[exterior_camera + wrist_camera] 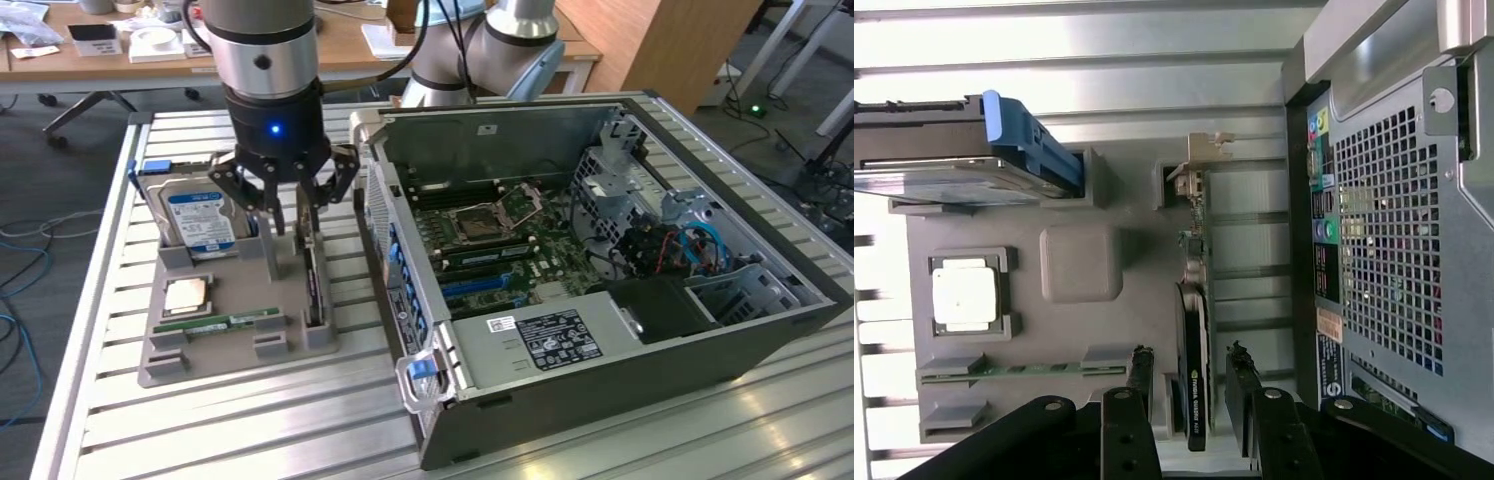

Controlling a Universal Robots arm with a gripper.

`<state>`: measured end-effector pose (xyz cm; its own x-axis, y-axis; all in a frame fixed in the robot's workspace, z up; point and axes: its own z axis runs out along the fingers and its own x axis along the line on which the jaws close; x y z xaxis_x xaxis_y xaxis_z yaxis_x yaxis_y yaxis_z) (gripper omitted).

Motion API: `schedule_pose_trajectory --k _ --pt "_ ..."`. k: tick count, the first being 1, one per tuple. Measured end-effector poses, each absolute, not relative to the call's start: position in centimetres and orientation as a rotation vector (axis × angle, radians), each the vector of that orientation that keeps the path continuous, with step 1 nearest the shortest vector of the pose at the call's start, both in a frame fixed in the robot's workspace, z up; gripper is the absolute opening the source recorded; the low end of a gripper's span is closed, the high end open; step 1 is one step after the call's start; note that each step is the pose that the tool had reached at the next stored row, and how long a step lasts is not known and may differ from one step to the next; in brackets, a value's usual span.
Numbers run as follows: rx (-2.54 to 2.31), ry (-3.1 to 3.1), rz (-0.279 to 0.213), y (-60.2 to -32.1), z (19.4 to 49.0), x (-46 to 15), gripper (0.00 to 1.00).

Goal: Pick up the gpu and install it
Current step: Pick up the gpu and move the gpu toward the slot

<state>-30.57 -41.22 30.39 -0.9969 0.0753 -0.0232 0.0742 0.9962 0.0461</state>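
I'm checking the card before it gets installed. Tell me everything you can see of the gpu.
The gpu is a thin dark card standing on edge in a slot of the gray holder, on the side nearest the computer case. A pale metal bracket caps one end. The other end carries a black rounded part with a small green marking. The open pincer straddles it, one finger on each side with gaps showing, so nothing grips it.

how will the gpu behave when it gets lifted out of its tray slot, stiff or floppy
Probably stiff: the gpu is a flat board standing on edge in the grey tray. It is likely light, but the metal bracket at one end may make it tilt. It is thin between the open gripper, so it may pivot.
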Motion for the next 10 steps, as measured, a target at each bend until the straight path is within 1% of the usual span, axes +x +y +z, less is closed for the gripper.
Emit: schedule_pose_trajectory --k 10 --pt "0.117 3.114 0.071 -41.16 29.78 -30.57 0.43"
